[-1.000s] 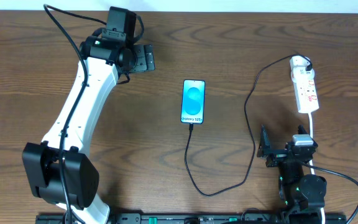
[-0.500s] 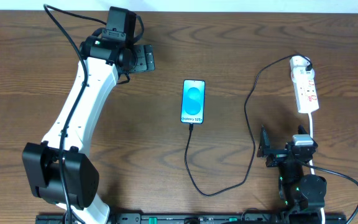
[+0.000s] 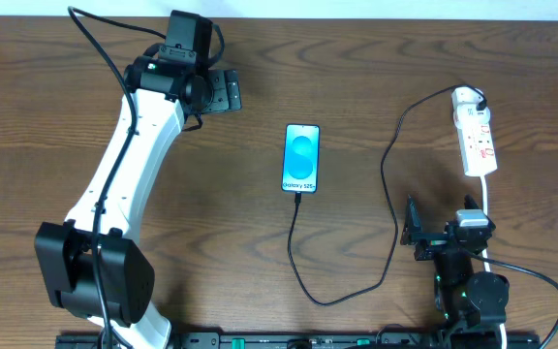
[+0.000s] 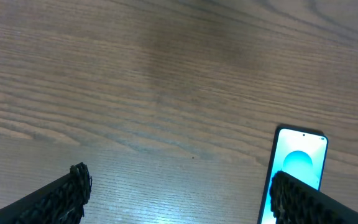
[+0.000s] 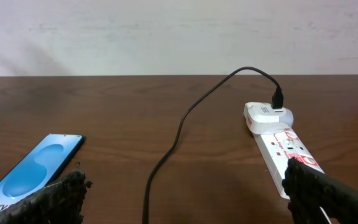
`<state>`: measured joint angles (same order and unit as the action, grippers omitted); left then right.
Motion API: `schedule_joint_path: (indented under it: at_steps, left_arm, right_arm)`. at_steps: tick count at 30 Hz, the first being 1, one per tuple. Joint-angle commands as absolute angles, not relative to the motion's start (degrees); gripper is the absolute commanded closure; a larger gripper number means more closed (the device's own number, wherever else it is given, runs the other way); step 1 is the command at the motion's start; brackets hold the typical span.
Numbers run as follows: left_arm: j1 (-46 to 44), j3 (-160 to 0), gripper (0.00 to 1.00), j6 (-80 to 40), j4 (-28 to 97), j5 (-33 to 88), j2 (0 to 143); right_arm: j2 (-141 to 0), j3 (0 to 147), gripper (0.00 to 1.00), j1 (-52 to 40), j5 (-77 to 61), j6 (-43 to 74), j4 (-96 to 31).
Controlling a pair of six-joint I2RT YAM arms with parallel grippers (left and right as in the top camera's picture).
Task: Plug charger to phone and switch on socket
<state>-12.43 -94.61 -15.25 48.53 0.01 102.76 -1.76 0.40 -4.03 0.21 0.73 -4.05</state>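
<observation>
The phone point(image 3: 300, 158) lies face up mid-table, its screen bright blue; it also shows in the left wrist view point(image 4: 298, 167) and the right wrist view point(image 5: 37, 170). The charger's black cable point(image 3: 392, 242) runs from the phone's lower edge, loops toward the front and rises to the far end of the socket point(image 3: 477, 136), where its plug point(image 5: 278, 99) sits in the white strip point(image 5: 286, 149). My left gripper point(image 3: 229, 90) hovers open, left of and beyond the phone. My right gripper point(image 3: 439, 233) stands open near the front right, with nothing between its fingers.
The strip's thick white cord point(image 3: 486, 208) trails toward the front past my right arm. A pale wall point(image 5: 166, 31) stands behind the table's far edge. Bare brown wood point(image 4: 166, 93) lies under the left gripper.
</observation>
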Motion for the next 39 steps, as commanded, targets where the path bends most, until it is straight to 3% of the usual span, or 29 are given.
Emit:
schedule_joint_path:
  at_steps: [1, 19, 27, 39]
  left_arm:
    - [-12.12, -94.83, 0.06, -15.53, 48.62, -0.69, 103.24]
    - [-12.6, -90.52, 0.06, -15.55, 51.77, -1.91, 94.76]
    - [-12.51, -76.44, 0.06, -15.53, 47.59, -6.96, 83.77]
    - [-7.07, -56.31, 0.06, -15.53, 39.07, -4.95, 65.34]
  right_arm:
    - [-1.45, 0.3, 0.01, -3.73, 0.93, -0.08, -4.29]
    - [-1.45, 0.3, 0.01, -3.73, 0.93, -0.08, -4.29]
    - [-1.45, 0.3, 0.01, -3.73, 0.93, -0.1, -4.29]
    - [-1.45, 0.3, 0.01, -3.73, 0.93, -0.08, -4.29]
